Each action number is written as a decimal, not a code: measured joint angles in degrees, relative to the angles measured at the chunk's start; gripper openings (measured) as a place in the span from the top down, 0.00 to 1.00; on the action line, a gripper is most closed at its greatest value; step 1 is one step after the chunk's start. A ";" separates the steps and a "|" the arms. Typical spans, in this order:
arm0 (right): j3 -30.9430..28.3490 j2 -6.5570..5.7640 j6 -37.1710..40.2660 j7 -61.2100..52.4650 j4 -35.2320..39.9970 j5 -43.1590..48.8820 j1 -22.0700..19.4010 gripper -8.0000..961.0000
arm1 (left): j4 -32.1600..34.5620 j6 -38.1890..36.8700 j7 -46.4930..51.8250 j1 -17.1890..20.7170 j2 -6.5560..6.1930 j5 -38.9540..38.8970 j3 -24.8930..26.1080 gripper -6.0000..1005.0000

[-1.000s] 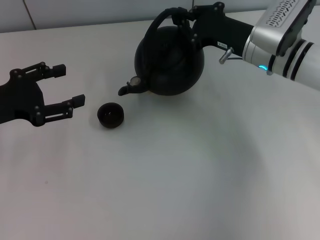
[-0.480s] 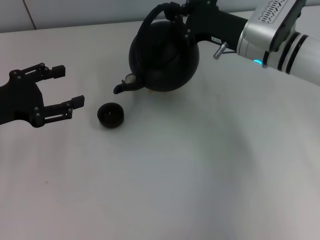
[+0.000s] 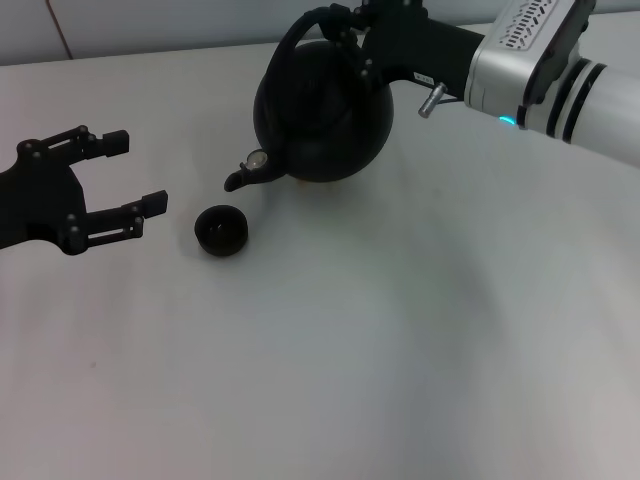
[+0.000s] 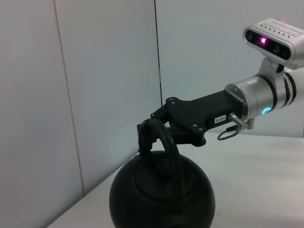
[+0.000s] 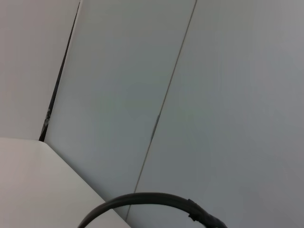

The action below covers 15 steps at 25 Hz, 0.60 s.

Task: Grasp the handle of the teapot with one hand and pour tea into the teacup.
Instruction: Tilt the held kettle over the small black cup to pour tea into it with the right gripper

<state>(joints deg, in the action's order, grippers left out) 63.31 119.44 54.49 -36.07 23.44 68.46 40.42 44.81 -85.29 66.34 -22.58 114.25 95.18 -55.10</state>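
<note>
The table is one plain, matte white surface filling the head view, and behind its far edge stand pale grey wall panels split by thin dark vertical seams.

Two arms show. The right arm, silver and white with black rings and a small blue-green light, reaches in from the far right corner of the table. A small white label sits on its black wrist part, but the writing is too small to read. A camera bar with a pink glow rides on top of it in the left wrist view.

One teapot, round and matte black, is near the far edge of the table, about midway along it, tilted with its short spout pointing down toward the near left. The right gripper is clenched on the handle, the black hoop arching over the pot's top.

The left gripper hovers by the left edge of the table, its black fingers spread apart and holding nothing.

One teacup, small, low and black, stands on the table between the left gripper and the teapot, just below and to the near side of the spout, clear of both.
</note>
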 joint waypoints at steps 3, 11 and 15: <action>0.05 0.00 0.00 0.02 0.03 0.00 0.19 0.89 | 0.03 0.02 -0.04 0.00 0.00 0.00 0.00 0.20; 0.68 -0.06 -0.03 0.65 0.12 0.00 0.28 0.89 | 0.11 0.09 -0.16 0.00 -0.07 0.00 0.52 0.20; 0.77 -0.08 -0.21 0.76 0.12 0.00 0.42 0.89 | 0.40 0.07 -0.17 0.00 -0.10 0.04 0.53 0.20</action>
<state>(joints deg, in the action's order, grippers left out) 64.08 119.36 54.28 -35.31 23.56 68.46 40.84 45.21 -85.22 66.18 -22.58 114.16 95.22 -54.58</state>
